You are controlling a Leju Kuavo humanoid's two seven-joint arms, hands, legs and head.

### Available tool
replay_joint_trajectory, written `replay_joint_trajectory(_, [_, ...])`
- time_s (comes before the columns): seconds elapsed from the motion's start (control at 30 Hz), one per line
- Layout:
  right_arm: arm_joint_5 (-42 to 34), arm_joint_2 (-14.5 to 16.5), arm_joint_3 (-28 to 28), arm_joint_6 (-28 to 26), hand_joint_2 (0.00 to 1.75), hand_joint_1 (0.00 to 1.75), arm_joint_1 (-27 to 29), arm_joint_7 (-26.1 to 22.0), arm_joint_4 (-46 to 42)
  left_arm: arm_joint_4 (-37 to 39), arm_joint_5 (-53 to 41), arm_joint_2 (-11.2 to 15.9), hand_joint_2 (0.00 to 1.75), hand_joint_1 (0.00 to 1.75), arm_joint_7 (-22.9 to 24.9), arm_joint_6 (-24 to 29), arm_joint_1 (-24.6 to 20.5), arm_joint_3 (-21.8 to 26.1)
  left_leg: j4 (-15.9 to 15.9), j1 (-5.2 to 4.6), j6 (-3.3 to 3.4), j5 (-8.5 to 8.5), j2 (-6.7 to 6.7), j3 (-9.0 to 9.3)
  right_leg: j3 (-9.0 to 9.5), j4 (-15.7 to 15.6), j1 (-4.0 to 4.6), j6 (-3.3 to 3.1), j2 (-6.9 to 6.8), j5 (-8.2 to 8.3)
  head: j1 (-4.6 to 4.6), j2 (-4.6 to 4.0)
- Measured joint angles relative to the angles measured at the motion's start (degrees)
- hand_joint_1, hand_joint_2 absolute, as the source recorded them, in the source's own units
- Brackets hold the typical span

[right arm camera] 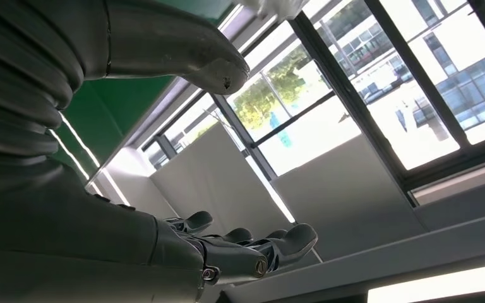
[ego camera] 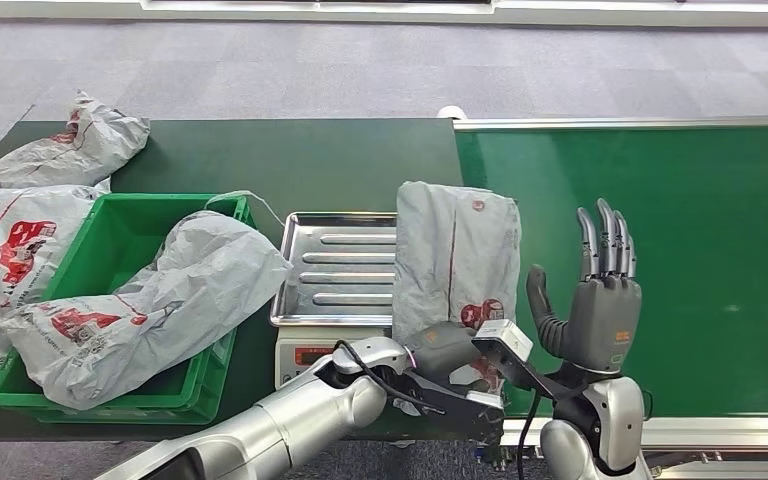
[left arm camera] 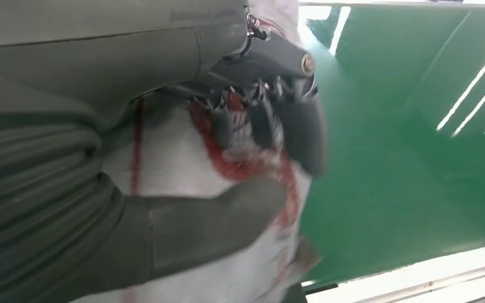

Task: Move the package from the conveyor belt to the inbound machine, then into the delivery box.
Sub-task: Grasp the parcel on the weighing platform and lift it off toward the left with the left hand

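Head view. A grey crinkled plastic mailer package with red print (ego camera: 455,255) is held partly over the ribbed stainless-steel weighing tray (ego camera: 335,265) of the white scale (ego camera: 305,355), its right portion overhanging toward the smooth green conveyor belt (ego camera: 660,270). The left hand (ego camera: 450,352) grips the near end of this package; the package and wrist hide most of its fingers. The right hand (ego camera: 600,290) stands upright over the belt, fingers straight and spread apart, holding nothing. A green moulded plastic crate (ego camera: 110,250) sits on the dark green table (ego camera: 310,160), just left of the scale. One similar mailer (ego camera: 150,310) lies draped over the crate's rim. Three more mailers (ego camera: 20,215) lie at the table's left end (two cut off by the picture's edge). Total mailers counted: five.

Left wrist view. The left hand (left arm camera: 240,170) holds the grey package (left arm camera: 183,170): the thick grey thumb (left arm camera: 221,221) presses one face and the darker fingers (left arm camera: 303,132) curl over the far edge. The image is motion-blurred, and the red print is illegible. The green belt (left arm camera: 417,139) lies behind.

Right wrist view. The right hand (right arm camera: 240,252) is extended flat and empty, seen against window panes (right arm camera: 379,95) and a white wall panel.
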Motion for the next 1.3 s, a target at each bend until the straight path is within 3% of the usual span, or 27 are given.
replay_joint_trajectory(0.53, [0.8,0.4,0.4,0.2,1.75,0.00,-0.7,0.0,0.9,1.5,-0.3,-0.2,1.75,1.75,0.3,0.3,0.1,-1.3,0.0,0.00,0.00,0.00,0.00,0.00,0.00,0.0,0.00,0.00,0.00,0.00,0.00,0.00])
replay_joint_trajectory(1.03, [2.9,2.1,1.0,0.3,1.75,0.00,-1.6,-0.9,1.0,3.4,-1.7,-0.2,1.75,1.75,1.3,5.5,0.1,-2.8,0.0,0.00,0.02,0.02,0.01,0.02,0.00,0.0,0.00,0.00,0.01,0.01,0.00,0.00])
replay_joint_trajectory(1.3, [1.0,2.1,1.0,-0.7,1.75,0.00,-1.7,-2.5,1.1,3.2,-8.3,1.4,1.75,1.75,4.7,11.0,-4.2,0.9,0.0,0.01,-0.03,0.09,0.01,0.03,0.00,0.0,0.02,0.00,0.02,0.06,0.00,0.00])
